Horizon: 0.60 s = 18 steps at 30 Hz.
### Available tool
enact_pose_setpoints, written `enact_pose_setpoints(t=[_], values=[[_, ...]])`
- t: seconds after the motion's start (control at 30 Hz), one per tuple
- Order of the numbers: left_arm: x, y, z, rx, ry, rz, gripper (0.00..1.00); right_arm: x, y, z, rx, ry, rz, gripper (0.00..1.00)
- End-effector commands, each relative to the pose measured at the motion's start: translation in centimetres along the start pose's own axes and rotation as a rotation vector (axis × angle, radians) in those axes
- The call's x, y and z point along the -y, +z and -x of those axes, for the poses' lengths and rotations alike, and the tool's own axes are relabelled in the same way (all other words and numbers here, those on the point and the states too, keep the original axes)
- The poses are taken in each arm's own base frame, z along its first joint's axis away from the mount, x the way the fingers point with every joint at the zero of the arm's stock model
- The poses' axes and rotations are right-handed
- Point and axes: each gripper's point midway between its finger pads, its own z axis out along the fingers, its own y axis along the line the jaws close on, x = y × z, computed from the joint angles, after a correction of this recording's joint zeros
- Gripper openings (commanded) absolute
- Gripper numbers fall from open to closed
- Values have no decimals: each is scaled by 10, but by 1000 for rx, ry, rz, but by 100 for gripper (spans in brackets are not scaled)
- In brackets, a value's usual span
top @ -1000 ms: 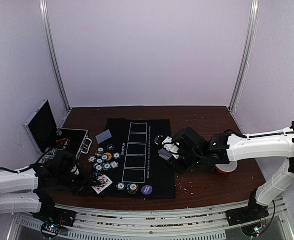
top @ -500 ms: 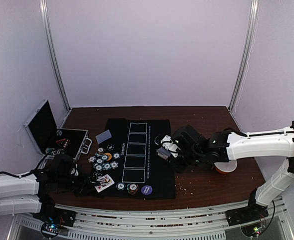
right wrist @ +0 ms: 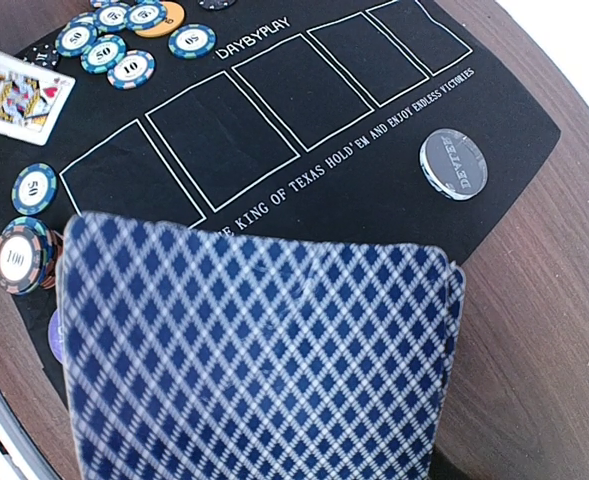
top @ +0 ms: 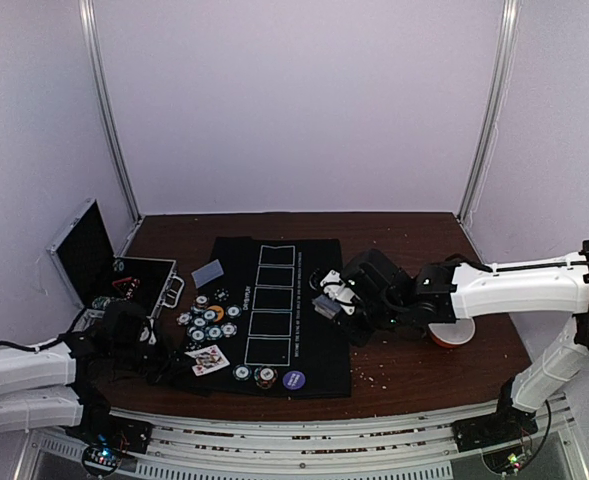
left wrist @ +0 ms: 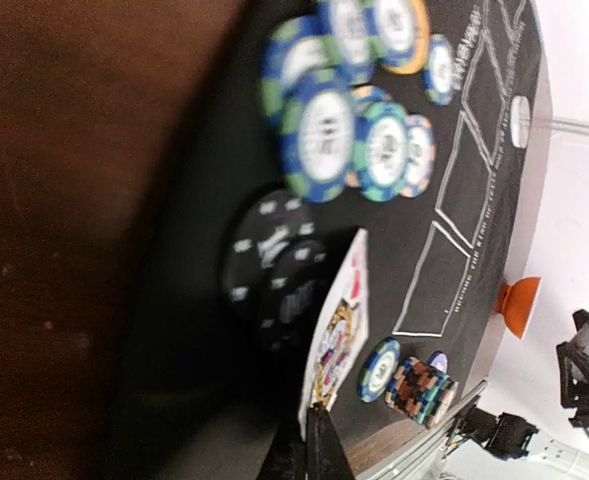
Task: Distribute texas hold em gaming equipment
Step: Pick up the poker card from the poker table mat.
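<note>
The right fingers [top: 342,295] hover over the right edge of the mat [top: 274,345] and pinch a blue-backed pack [right wrist: 254,340]. The pack's diamond pattern fills the lower half of the right wrist view and hides the fingertips themselves. The relation that governs a deal is pack to boxes [right wrist: 244,110]. The row of five outlined boxes lies just beyond the pack's far edge, toward the left arm. Its long axis runs from the near side of the counter [top: 414,375] to the far side, roughly across the line of the right arm's reach. The right arm is judged much the nearer to that row, with only the silver-black disc [right wrist: 453,163] lying between. The left fingers [left wrist: 319,445] rest low at the mat's near left corner. Their tips are drawn together at the near corner of a face-up card [left wrist: 339,335], but whether they clamp it cannot be told. This card's long axis points away from those fingers toward the scattered chips [left wrist: 359,140], which lie beside the row, as yet ungrouped.
</note>
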Motion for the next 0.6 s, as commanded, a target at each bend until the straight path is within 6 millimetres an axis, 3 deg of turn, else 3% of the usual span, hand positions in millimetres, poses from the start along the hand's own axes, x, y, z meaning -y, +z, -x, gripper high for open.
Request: enact_pose_setpoints(t=[0.0, 0.13, 0.23, 0.37, 0.5, 0.57], values=[[58, -36, 41, 155, 306, 48, 0, 5, -4, 14, 16, 3, -12, 48], [123, -70, 64, 254, 642, 68, 0, 19, -1, 14, -8, 47, -33, 46], [165, -75, 58, 287, 918, 95, 0, 35, 2, 12, -25, 94, -57, 46], [208, -53, -1, 238, 1320, 151, 0, 58, 5, 8, -49, 152, -88, 46], [221, -21, -67, 173, 1658, 153, 0, 86, 2, 5, -56, 223, -118, 46], [224, -5, -82, 147, 1748, 182, 0, 100, 0, 4, -56, 255, -137, 46]])
